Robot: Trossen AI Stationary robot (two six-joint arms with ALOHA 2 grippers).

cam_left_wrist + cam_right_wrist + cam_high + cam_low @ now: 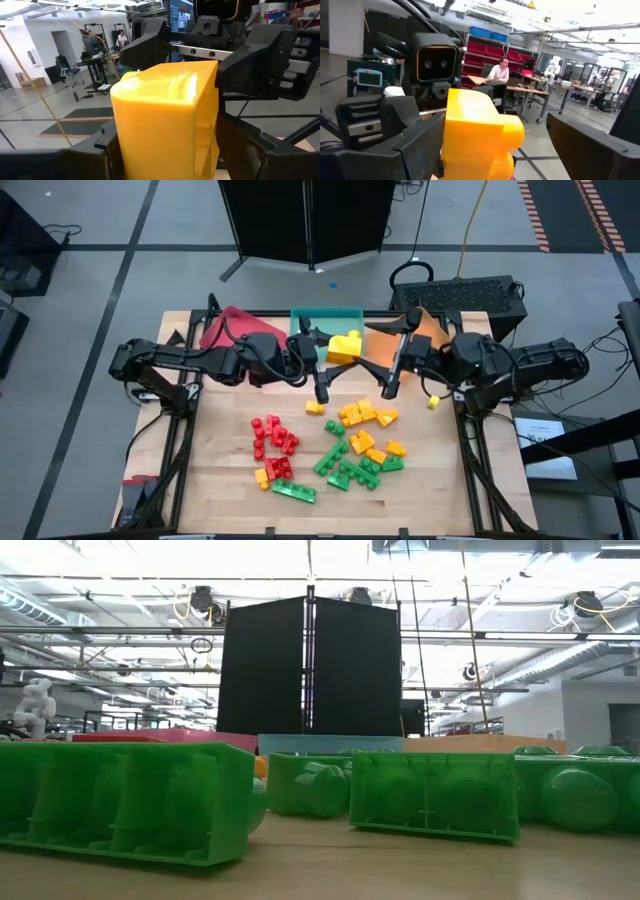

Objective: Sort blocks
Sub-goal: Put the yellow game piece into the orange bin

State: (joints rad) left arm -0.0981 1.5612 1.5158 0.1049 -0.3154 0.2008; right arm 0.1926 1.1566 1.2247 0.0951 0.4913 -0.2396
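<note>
I count three trays (326, 315) at the back of the bench (220, 480), two grippers, and roughly twenty blocks (330, 445), though the heap overlaps too much for certainty.

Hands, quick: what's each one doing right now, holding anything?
Left hand: closed on the yellow block, raised in front of the teal tray.
Right hand: open beside that block, holding nothing.

Left claw (338, 348) grips a yellow block (345, 346) (over the teal tray (327, 313)); right claw (385, 345) open beside it.
</note>
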